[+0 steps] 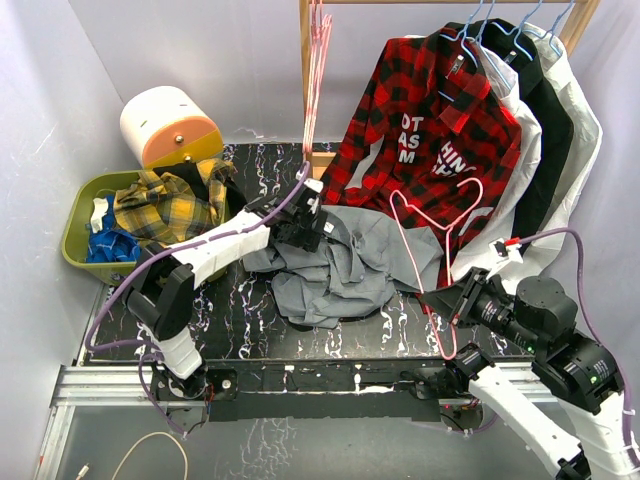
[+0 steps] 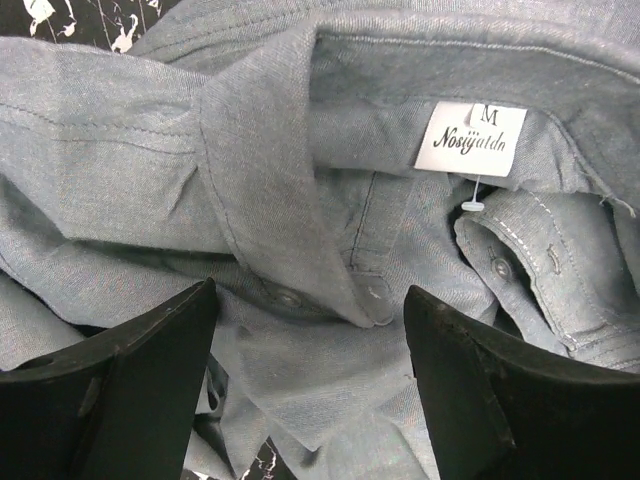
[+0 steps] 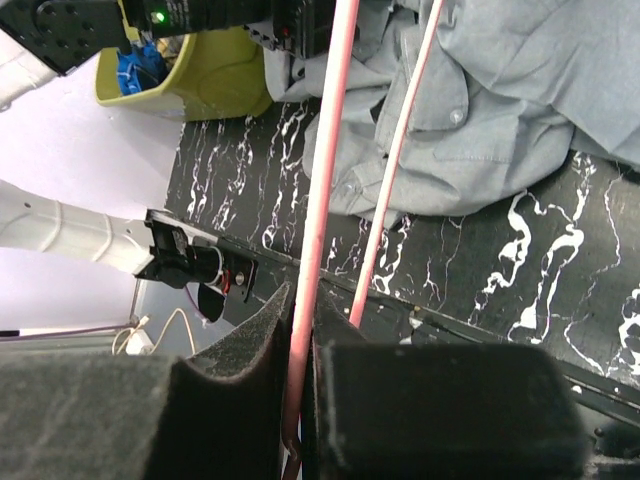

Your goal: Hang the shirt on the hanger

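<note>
The grey shirt (image 1: pixel 335 265) lies crumpled on the black marbled table. My left gripper (image 1: pixel 312 225) hovers open over its collar. In the left wrist view the collar and white neck label (image 2: pixel 477 138) lie just beyond the gripper (image 2: pixel 310 370), whose two fingers (image 2: pixel 150 385) stand wide apart over the cloth. My right gripper (image 1: pixel 445 300) is shut on the pink hanger (image 1: pixel 418 265) and holds it tilted over the shirt's right edge. In the right wrist view the gripper (image 3: pixel 300 340) clamps one pink hanger rod (image 3: pixel 322 200), and the shirt (image 3: pixel 510 110) lies beyond.
A green bin (image 1: pixel 85 215) at the left holds a yellow plaid shirt (image 1: pixel 170 205). A white and orange drum (image 1: pixel 165 125) stands behind it. A red-black plaid shirt (image 1: pixel 420 120) and other garments hang from the wooden rack at the back right. Spare pink hangers (image 1: pixel 318 60) hang from the same rack.
</note>
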`<act>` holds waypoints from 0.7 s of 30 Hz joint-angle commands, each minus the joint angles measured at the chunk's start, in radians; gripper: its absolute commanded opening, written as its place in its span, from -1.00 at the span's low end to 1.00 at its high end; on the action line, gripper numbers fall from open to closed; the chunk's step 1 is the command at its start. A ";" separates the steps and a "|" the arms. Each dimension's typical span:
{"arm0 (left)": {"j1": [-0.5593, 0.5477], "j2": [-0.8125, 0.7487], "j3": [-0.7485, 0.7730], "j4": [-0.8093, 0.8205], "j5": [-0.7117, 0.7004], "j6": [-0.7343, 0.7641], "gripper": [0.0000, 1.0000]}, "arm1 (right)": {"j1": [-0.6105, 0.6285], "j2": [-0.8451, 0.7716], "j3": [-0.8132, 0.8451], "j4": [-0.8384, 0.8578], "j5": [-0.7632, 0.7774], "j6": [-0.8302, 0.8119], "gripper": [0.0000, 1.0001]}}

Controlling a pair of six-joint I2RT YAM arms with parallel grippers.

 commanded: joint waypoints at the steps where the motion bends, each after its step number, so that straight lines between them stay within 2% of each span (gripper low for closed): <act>1: -0.003 0.010 0.041 -0.008 0.003 -0.041 0.41 | -0.012 -0.021 -0.023 0.021 -0.046 0.019 -0.84; 6: -0.007 0.046 0.046 0.033 -0.001 -0.033 0.07 | -0.035 -0.059 -0.028 0.070 -0.059 0.008 -0.84; 11: -0.007 0.067 0.029 0.060 -0.065 -0.005 -0.16 | -0.048 -0.041 -0.040 0.048 -0.120 -0.026 -0.84; 13: -0.007 0.053 0.022 0.063 -0.065 0.007 -0.40 | -0.055 -0.049 -0.047 0.055 -0.166 -0.037 -0.84; 16: -0.007 -0.010 0.018 0.070 -0.063 0.062 -0.90 | -0.061 -0.073 -0.065 0.073 -0.260 -0.034 -0.84; 18: -0.007 -0.067 0.016 0.076 -0.065 0.106 -0.94 | -0.067 -0.087 -0.077 0.075 -0.300 -0.028 -0.84; 21: -0.007 -0.160 0.017 0.069 -0.057 0.161 -0.91 | -0.079 -0.098 -0.108 0.099 -0.345 -0.022 -0.84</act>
